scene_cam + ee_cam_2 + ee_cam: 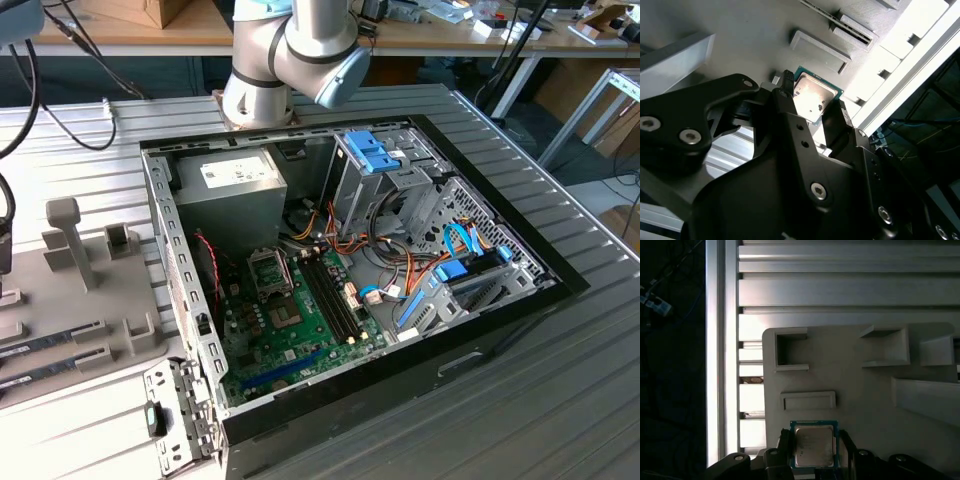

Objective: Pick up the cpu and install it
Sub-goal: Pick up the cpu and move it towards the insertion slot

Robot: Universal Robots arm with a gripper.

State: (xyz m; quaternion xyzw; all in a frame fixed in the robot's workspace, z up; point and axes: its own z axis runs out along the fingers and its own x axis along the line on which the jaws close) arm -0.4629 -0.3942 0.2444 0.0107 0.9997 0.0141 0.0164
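Note:
The cpu (814,445) is a flat square chip with a silvery top and a thin green rim; in both wrist views it sits between my black fingers. My gripper (812,100) is shut on the cpu (813,97), one finger (784,87) on one edge and the other on the opposite edge. Beneath the chip lies a grey fixture plate (860,390) with moulded pockets; I cannot tell whether the chip touches it. In the exterior view the motherboard's socket frame (270,270) lies in the opened computer case (500,320), with the arm's base (290,50) behind it.
A grey fixture tray (90,300) with upright posts stands at the exterior view's left of the case. Inside the case are a power supply (230,190), blue drive cages (375,155) and bundled cables (400,270). Ribbed metal tabletop (840,290) borders the fixture plate.

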